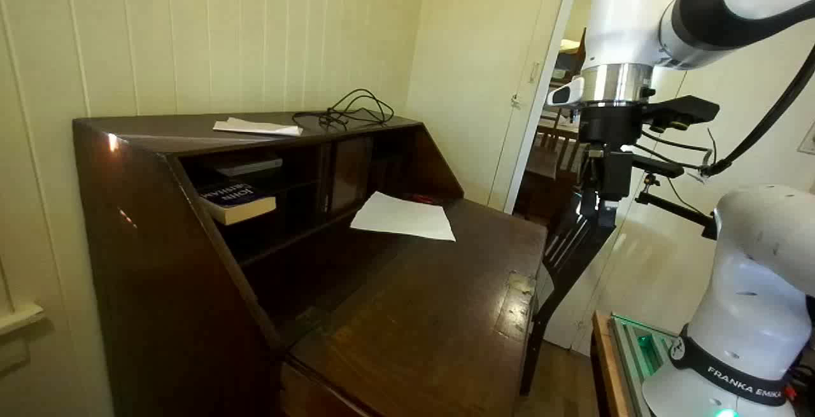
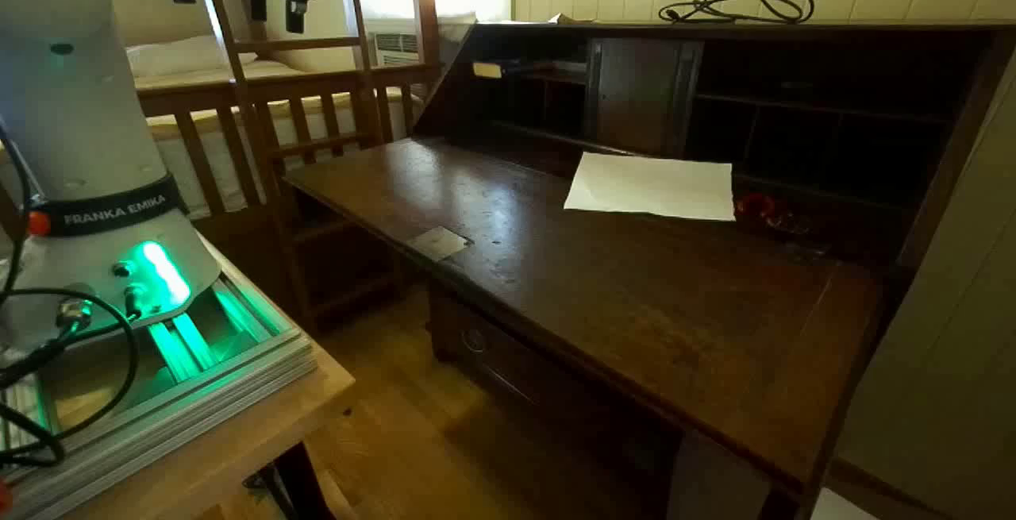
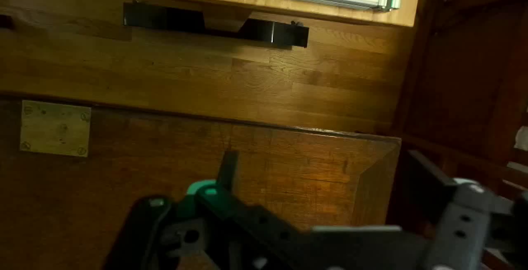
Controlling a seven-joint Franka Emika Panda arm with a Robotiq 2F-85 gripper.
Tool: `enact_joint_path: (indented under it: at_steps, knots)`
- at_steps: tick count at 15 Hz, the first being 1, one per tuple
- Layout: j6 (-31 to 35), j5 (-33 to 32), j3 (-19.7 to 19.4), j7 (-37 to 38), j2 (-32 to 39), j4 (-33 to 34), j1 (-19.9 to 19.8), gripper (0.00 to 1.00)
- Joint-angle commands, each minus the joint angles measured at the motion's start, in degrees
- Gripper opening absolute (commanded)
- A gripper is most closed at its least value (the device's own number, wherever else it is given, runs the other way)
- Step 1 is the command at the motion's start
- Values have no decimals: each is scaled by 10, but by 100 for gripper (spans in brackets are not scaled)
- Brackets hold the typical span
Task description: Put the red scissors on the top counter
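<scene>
The red scissors [image 2: 756,206] are lying on the lower counter [image 2: 516,266], the desk's wide fold-out leaf, just beside the white sheet [image 2: 651,186] and near the dark cubbies [image 2: 829,127]. That spot is poorly lit; the red handles are showing, and the faint glints next to them are perhaps the blades. In an exterior view only a bit of red [image 1: 425,199] is peeking out past the sheet's far edge.

The gripper [image 3: 326,169] is pointing down, well above the lower counter's level and well apart from the scissors, with its fingers [image 3: 229,171] standing wide apart. In the wrist view a corner of the lower counter is showing behind them, along with a brass plate [image 3: 55,129] set in its surface and the wooden floor [image 3: 247,72] past its edge.

The top counter [image 1: 143,130], the narrow glossy board at the desk's highest level, is carrying a small white paper [image 1: 258,127] and a black cable [image 1: 333,115] lying in loose loops. Under that board a thick book [image 1: 239,204] is jutting from the cubbies, and a flat grey item [image 1: 251,167] is showing behind it.
</scene>
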Motion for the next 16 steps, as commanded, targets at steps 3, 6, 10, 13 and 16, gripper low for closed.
enact_joint_path:
  at_steps: [3,6,10,13,16]
  knots:
    - [-1,3,5,-4,1,1,-6,100]
    - [-1,3,5,-4,1,1,-6,100]
    - [-1,3,5,-4,1,1,-6,100]
    - [34,-17,-11,-10,12,5,-31,100]
    - [87,-50,-38,-22,49,21,-65,100]
